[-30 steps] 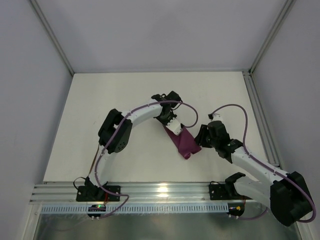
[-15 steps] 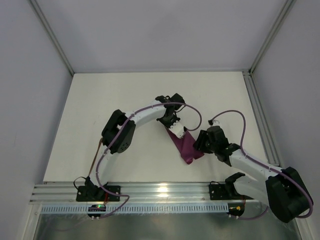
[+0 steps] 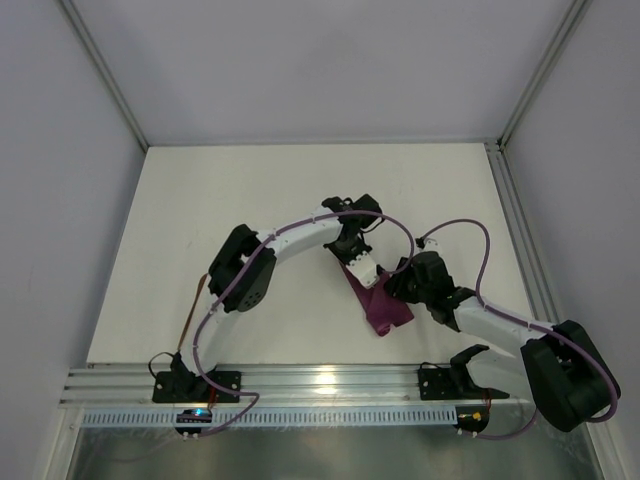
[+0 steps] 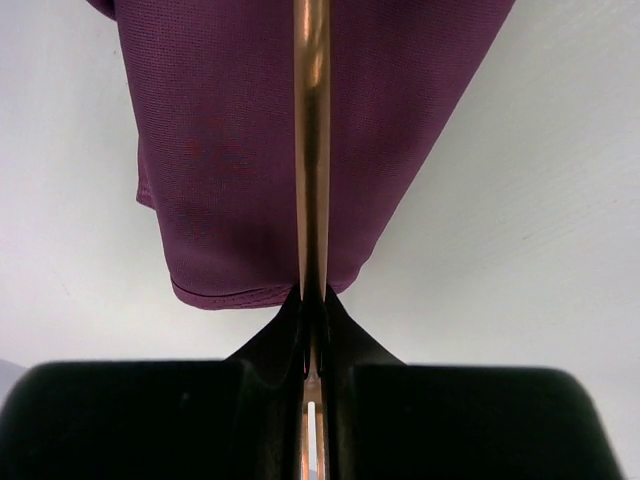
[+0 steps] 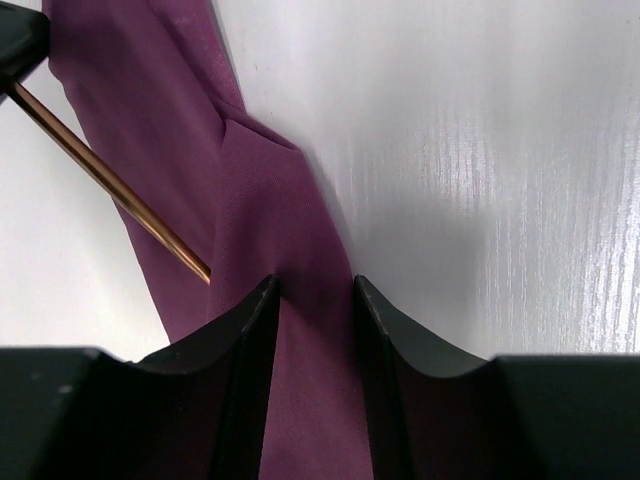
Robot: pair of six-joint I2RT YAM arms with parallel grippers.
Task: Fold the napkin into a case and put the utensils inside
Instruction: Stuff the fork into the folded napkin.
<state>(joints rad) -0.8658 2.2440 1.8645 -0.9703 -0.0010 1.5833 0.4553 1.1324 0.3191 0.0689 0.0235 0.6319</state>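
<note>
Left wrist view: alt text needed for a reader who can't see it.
The left gripper, shut on a slim copper utensil, points it straight up the frame across a folded plum-purple napkin, with white table on either side.

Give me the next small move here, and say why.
Probably open the left claw, letting go of its pinched copper utensil in the folded napkin. The utensil's far end is tucked under the cloth's fold beside the right claw, whose jaws straddle the cloth.

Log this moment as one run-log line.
left gripper: shut on copper utensil | utensil end: inside napkin case | right gripper: open, astride case
</note>
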